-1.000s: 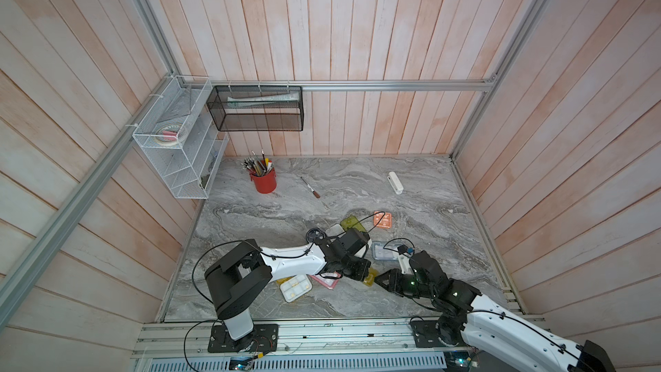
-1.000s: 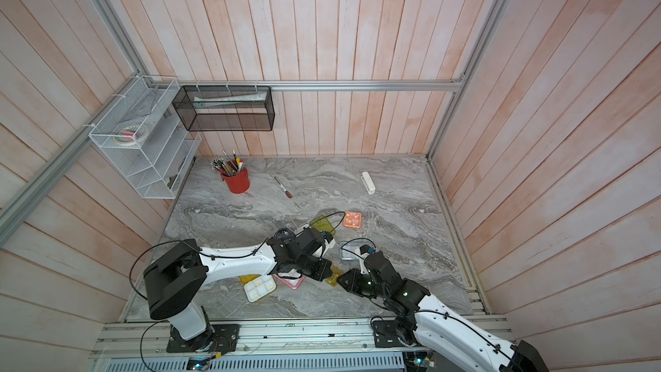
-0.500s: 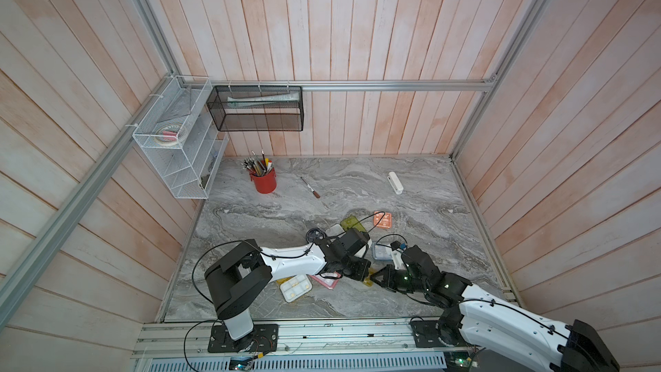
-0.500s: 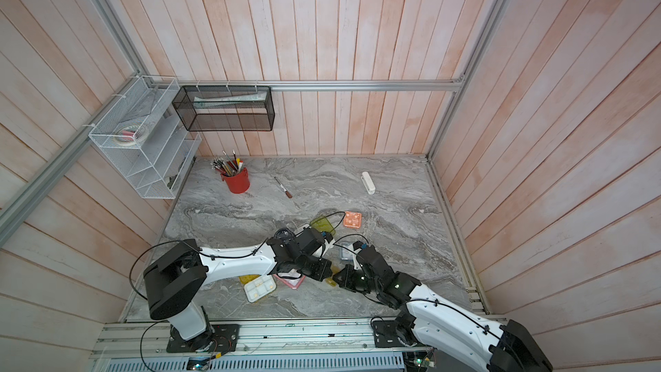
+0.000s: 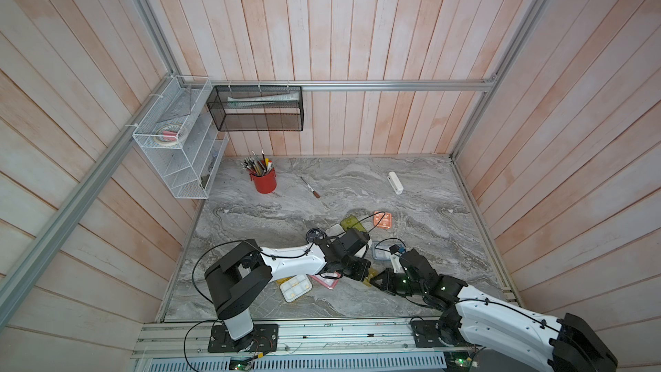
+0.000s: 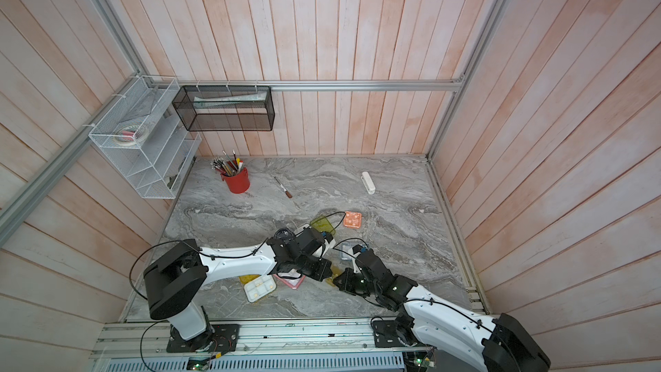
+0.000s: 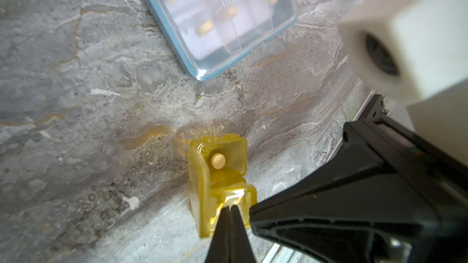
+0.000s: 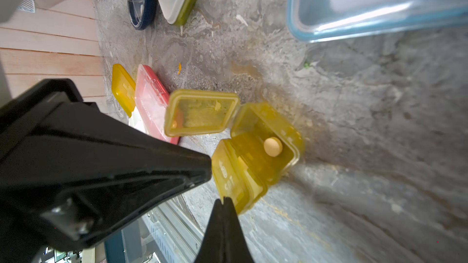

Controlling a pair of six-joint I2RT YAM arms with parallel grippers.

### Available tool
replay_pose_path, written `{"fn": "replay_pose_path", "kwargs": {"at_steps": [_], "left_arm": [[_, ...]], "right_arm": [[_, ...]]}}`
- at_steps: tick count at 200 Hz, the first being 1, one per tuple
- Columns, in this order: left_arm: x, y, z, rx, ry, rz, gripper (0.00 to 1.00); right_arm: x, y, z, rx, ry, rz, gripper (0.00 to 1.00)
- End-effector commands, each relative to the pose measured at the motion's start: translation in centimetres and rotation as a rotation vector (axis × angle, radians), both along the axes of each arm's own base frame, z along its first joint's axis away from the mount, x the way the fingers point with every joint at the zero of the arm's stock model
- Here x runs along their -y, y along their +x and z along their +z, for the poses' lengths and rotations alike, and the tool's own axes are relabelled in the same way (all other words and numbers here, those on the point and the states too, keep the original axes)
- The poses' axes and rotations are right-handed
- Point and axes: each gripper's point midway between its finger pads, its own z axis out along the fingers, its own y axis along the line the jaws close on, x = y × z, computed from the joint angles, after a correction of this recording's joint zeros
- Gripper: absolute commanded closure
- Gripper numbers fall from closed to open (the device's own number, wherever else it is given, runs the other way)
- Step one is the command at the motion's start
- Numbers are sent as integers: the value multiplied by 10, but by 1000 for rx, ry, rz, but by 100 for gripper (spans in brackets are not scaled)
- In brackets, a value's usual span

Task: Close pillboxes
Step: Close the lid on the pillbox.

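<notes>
Since the small amber translucent plastic pillbox (image 8: 255, 153) sits open on the grey marbled tabletop (image 7: 76, 97) between both arms, brace its base with the clenched, empty left gripper while the likewise clenched, empty right gripper swings the hinged lid (image 8: 200, 112) shut.

In both top views the left arm (image 5: 339, 255) covers most of the flat pink plastic pillbox (image 5: 328, 281) and part of the lime-green lidded pillbox (image 5: 352, 223). The clear blue-rimmed pillbox (image 7: 222, 21) is cut off at the edge in both wrist views; a white block (image 7: 417, 34) in the left wrist view is blurred
</notes>
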Motion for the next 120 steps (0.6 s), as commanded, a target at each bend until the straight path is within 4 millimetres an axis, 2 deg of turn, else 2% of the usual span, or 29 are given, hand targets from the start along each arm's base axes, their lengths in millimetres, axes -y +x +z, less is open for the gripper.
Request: {"fn": "replay_pose_path", "kwargs": {"at_steps": [1,52,120], "left_arm": [[2,3,4,29,7,-11,99],[0,3,2,30,14,-10,99],[1,3,1,31,13,-12,99]], "right_arm": [[1,0,-5,-1,-1,-9,96],[2,-2,-11,-12,0,-10,96],[-2,3,-2,10,14,-14,96]]}}
